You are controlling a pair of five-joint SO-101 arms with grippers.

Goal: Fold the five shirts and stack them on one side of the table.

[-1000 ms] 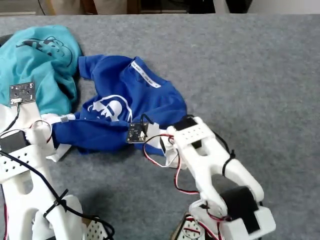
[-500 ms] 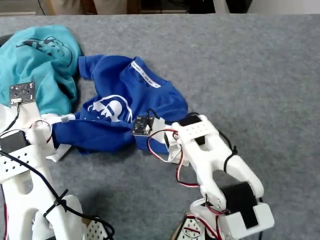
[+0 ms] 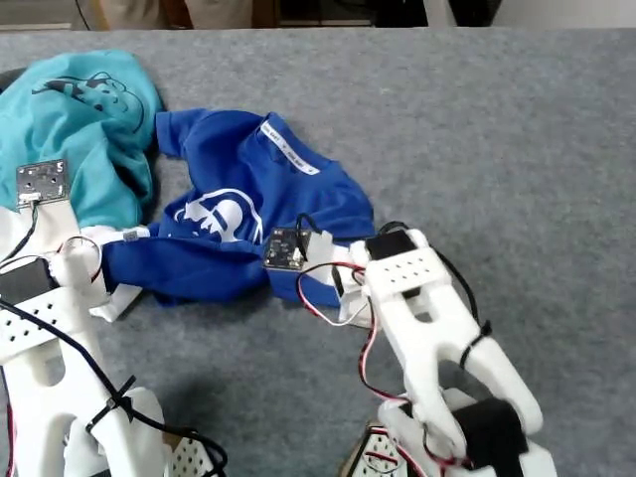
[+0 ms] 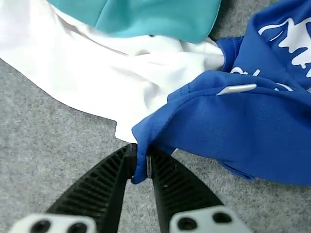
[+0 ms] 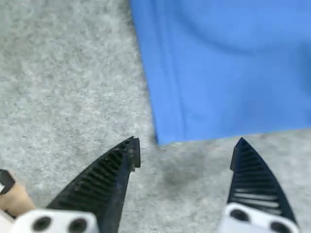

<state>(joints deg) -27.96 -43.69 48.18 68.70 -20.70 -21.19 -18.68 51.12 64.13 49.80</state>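
A blue shirt (image 3: 248, 209) lies crumpled at the table's left centre, partly over a white shirt (image 4: 82, 73). A teal shirt (image 3: 79, 109) is bunched at the far left. My left gripper (image 4: 140, 165) is shut on the blue shirt's (image 4: 243, 126) near left corner, the cloth pinched between its black fingers. My right gripper (image 5: 187, 143) is open just above the grey table. The blue shirt's (image 5: 218, 68) near right corner lies just ahead of it, close to one fingertip (image 5: 132, 144). Nothing is held between its fingers.
The teal shirt (image 4: 146, 17) overlaps the white one. Grey carpet-like table (image 3: 497, 149) stretches bare to the right and back. The left arm (image 3: 45, 308) and the right arm (image 3: 427, 318) rise from the front edge, with loose red and white wires (image 3: 328, 313).
The right arm has shifted rightward along the blue shirt's near edge. The left arm and the shirts stay as they were.
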